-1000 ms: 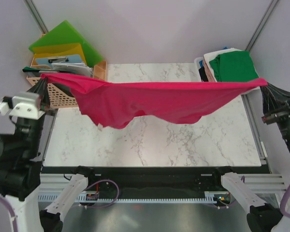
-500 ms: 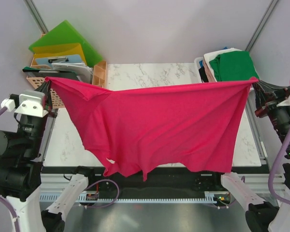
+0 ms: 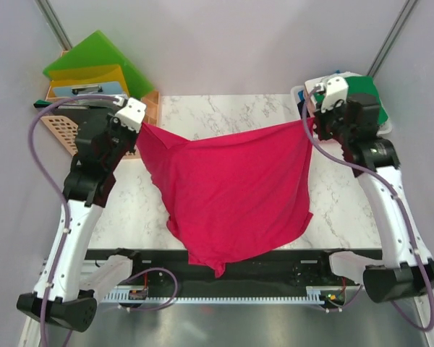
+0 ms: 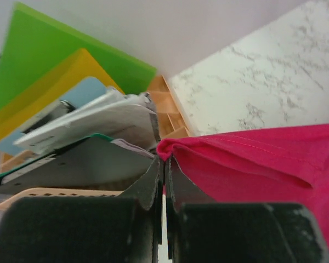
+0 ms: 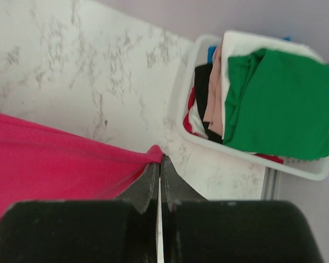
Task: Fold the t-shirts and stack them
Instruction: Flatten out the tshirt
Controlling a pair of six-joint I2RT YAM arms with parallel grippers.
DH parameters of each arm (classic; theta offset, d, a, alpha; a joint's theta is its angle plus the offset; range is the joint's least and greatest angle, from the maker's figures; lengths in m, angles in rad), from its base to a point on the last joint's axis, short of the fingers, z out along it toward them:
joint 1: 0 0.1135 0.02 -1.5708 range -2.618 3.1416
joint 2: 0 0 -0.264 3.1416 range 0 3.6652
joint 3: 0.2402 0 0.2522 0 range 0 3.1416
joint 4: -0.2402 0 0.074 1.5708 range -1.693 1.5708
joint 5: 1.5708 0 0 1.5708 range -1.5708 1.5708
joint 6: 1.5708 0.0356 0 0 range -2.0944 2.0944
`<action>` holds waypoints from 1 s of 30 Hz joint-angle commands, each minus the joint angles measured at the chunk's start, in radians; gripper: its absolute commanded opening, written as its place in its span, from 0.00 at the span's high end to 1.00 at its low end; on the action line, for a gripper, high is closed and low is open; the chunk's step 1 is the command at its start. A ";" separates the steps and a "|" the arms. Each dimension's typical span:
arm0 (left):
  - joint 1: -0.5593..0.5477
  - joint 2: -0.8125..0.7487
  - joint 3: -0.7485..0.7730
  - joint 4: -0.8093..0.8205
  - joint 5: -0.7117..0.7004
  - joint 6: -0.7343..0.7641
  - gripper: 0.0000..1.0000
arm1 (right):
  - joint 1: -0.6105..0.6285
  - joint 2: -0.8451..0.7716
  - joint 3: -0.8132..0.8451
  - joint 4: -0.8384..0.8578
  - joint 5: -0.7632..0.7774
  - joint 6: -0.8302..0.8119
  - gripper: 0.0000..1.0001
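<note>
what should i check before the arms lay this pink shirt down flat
1. Left claw shut on a corner of the crimson shirt: ok.
2. Right claw shut on the other corner: ok.
3. Top edge straight between the claws: not ok, it dips near the left corner.
4. Shirt hanging flat: not ok, it has folds and an uneven lower edge.
5. Table under the shirt: cannot tell, hidden.
6. Shirt apart from the bin: ok.
</note>
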 commanded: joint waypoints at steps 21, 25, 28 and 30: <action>0.007 0.095 0.132 0.029 0.071 -0.150 0.98 | -0.005 0.159 0.121 0.227 0.115 0.097 1.00; 0.024 -0.042 0.219 -0.045 0.036 -0.125 0.98 | -0.004 -0.123 0.175 0.202 0.147 0.076 1.00; 0.024 -0.108 0.317 -0.078 0.003 -0.078 0.98 | -0.004 -0.194 0.318 0.134 0.167 0.059 1.00; 0.024 -0.120 0.418 -0.124 -0.026 -0.080 0.98 | -0.004 -0.198 0.411 0.071 0.150 0.064 1.00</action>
